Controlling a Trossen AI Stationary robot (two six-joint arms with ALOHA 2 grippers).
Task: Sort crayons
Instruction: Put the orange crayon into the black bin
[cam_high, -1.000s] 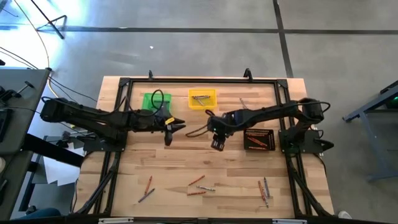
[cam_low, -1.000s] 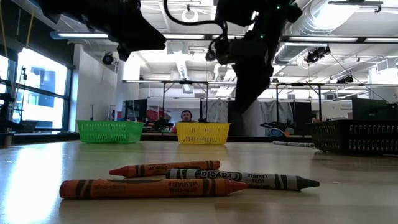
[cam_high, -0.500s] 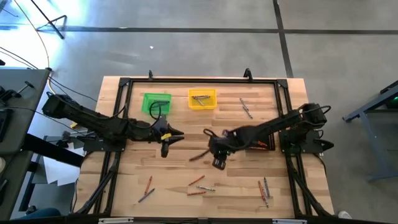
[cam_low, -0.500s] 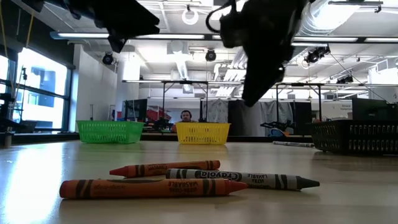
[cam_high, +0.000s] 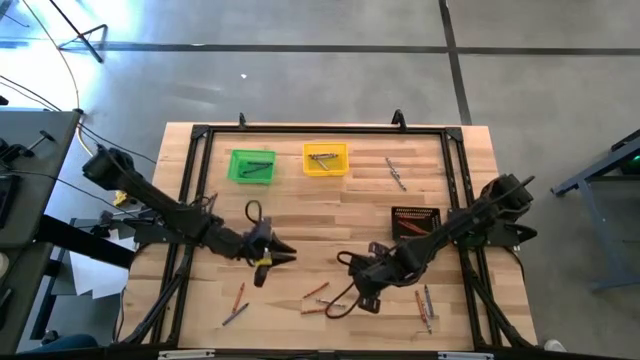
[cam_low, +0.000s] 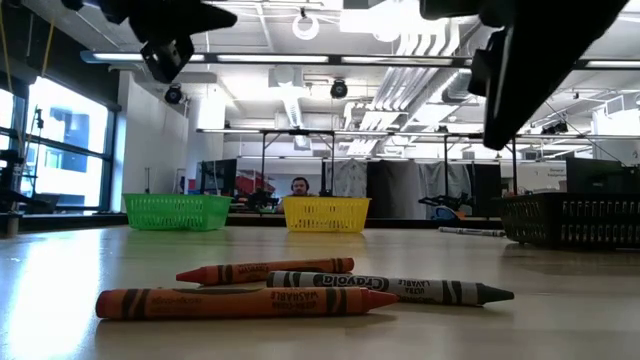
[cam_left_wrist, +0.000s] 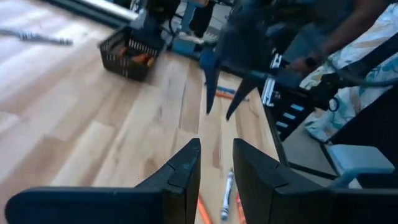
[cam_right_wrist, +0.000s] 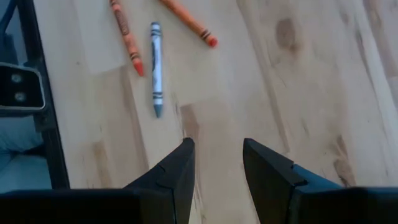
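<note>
Both arms swung from far bins toward near desk (cam_high: 300, 225) edge. Right gripper (cam_high: 362, 295) hovers just right of middle crayons (cam_high: 318, 300), fingers (cam_right_wrist: 174, 171) spread, empty. Left gripper (cam_high: 262, 262), fingers part open, behind and right of left crayons (cam_high: 238, 300). Middle crayons lie left-right.

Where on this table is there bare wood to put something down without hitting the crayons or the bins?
Bare wood lies in the middle band, between the green bin and yellow bin at the back and the crayons along the front. The left gripper and right gripper hang open there. It is crowded at the front edge and around the black bin.
</note>
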